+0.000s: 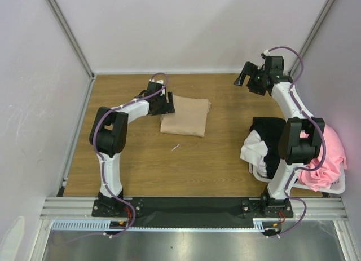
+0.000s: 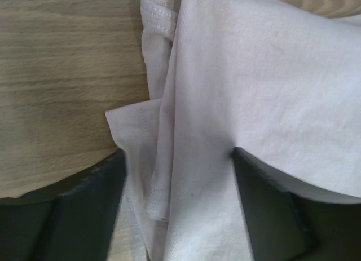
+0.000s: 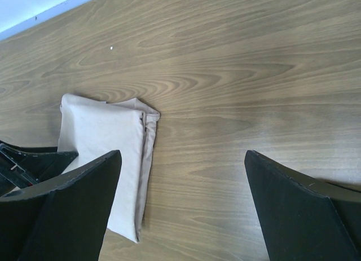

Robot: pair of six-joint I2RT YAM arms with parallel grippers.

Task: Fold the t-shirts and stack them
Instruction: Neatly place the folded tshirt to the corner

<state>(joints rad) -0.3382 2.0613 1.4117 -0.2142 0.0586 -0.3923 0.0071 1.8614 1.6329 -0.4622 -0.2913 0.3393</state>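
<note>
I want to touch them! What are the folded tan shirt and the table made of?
Folded tan shirt: looks like soft knit cloth, probably cotton, matte; the left wrist view shows stitched hems and limp creases.
Table: looks like wood with a smooth finish, since brown grain lines run across it; it could also be wood-look laminate.

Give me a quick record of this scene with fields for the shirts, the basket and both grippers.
beige t-shirt: folded, flat on table centre
left gripper: open, astride beige t-shirt's edge
right gripper: open, empty, raised over far table
basket: white, near right corner
pink t-shirt: heaped in basket, unfolded
black t-shirt: draped over basket's left side
white t-shirt: crumpled beside the black one
</note>
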